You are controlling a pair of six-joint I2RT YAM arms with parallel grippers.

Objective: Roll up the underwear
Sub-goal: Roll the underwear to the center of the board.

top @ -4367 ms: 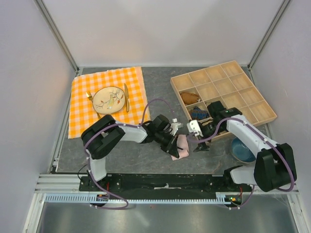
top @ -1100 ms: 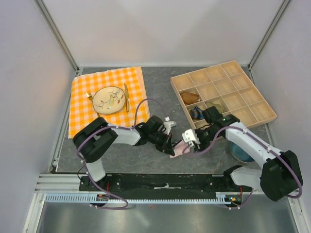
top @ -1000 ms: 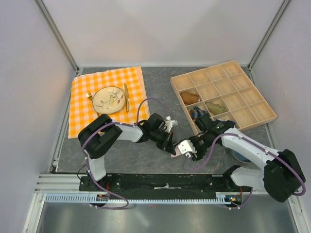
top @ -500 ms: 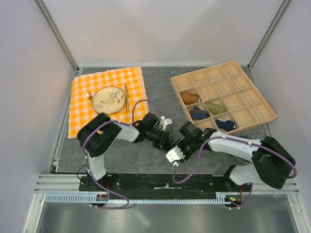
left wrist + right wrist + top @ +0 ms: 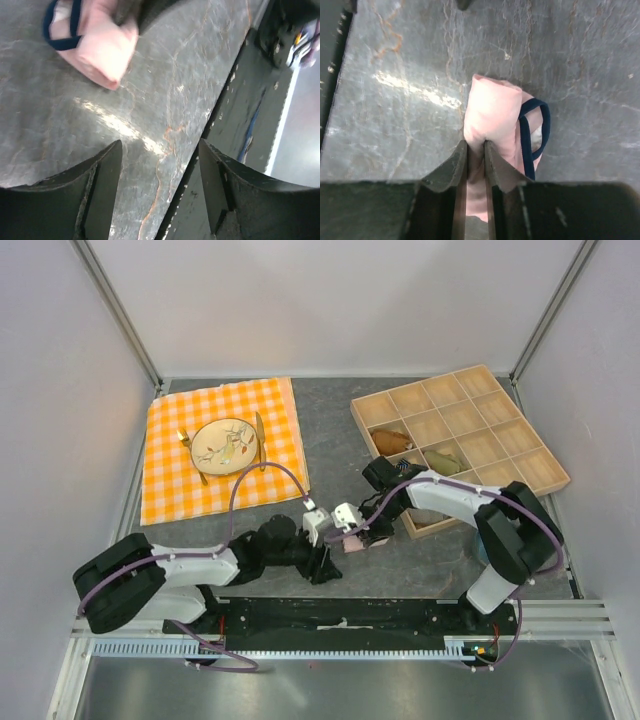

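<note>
The underwear (image 5: 492, 107) is a small pale pink folded bundle with a dark navy edge loop, lying on the grey table near the front middle (image 5: 353, 545). My right gripper (image 5: 475, 145) is shut on one fold of it, the pink cloth pinched between both fingers; in the top view the right gripper (image 5: 352, 533) sits right over the bundle. My left gripper (image 5: 160, 146) stands open with only bare table between its fingers, and the underwear (image 5: 95, 45) lies ahead of it, apart from it. From above, the left gripper (image 5: 322, 558) is low, just near-left of the bundle.
A wooden compartment tray (image 5: 520, 455) at the back right holds a brown roll (image 5: 392, 440) and an olive roll (image 5: 443, 460). An orange checked cloth (image 5: 175, 480) with a plate (image 5: 226, 445) and cutlery lies back left. The table's front edge and black rail (image 5: 250, 100) run close by.
The left gripper has opened, let go of the underwear and drawn back toward the near left. The right gripper has swung left and closed on the bundle.
</note>
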